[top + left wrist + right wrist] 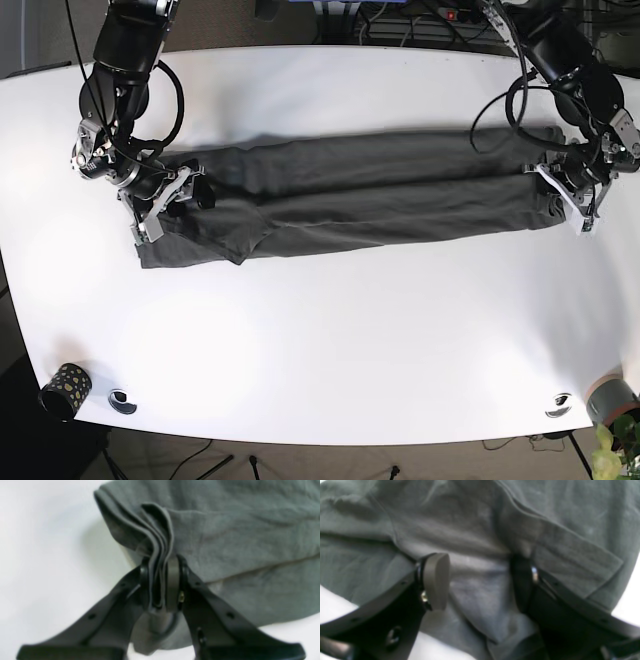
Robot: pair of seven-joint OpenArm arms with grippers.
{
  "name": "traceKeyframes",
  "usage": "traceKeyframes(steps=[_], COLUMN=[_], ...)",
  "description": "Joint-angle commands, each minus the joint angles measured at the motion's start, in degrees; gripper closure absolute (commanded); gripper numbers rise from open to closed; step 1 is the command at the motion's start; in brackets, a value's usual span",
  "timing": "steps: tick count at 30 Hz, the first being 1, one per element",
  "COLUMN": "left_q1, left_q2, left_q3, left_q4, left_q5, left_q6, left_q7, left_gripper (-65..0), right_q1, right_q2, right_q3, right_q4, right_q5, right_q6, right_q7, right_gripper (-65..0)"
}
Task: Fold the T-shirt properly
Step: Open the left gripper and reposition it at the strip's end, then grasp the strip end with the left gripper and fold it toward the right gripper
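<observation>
The grey T-shirt (350, 190) lies in a long narrow strip across the white table (350, 330). In the base view my left gripper (557, 197) is at the strip's right end. The left wrist view shows this gripper (160, 580) shut on several bunched layers at the edge of the T-shirt (237, 530). My right gripper (190, 190) is at the strip's left end, where the cloth widens. In the right wrist view it (480, 582) stands open, its fingers (436, 580) spread wide over the T-shirt (470, 517), close to a sleeve hem.
A dark patterned cup (65, 388) and a small round object (122, 401) sit at the table's near left corner. Another small round object (558, 405) and a grey pot (612, 400) are at the near right. Cables run along the far edge.
</observation>
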Motion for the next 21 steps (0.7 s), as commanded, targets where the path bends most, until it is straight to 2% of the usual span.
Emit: traceKeyframes(steps=[1,6,9,17,21], left_q1=[-0.61,1.50,1.59,-0.35,-1.05], left_q2=[-0.21,3.04,5.94,13.41,15.96], left_q3=[2.66,9.78,14.44,25.70,28.33], left_q4=[5.11,14.52,17.42,15.13,11.09], left_q5=[-1.74,-1.39,-1.30,-1.56,-1.30], left_q6=[-0.06,-0.06,-0.06,0.08,3.33], left_q7=[-1.37,-1.29,0.74,0.30,-3.31], left_gripper=[-3.6,-2.4,-2.4,-2.4,-2.4], right_q1=[0.40,0.40,0.40,0.40,0.40], right_q2=[0.50,0.50,0.50,0.50,0.50], right_q3=[0.00,0.00,-0.09,-0.18,-0.27], right_q4=[0.48,0.48,0.48,0.48,0.48], right_q5=[-0.44,-0.53,-0.44,-0.53,-0.44], right_q6=[0.08,0.08,0.08,0.08,0.08], right_q7=[-1.12,-1.12,-1.12,-1.12,-1.12], right_gripper=[-37.1,-37.1,-37.1,-37.1,-37.1])
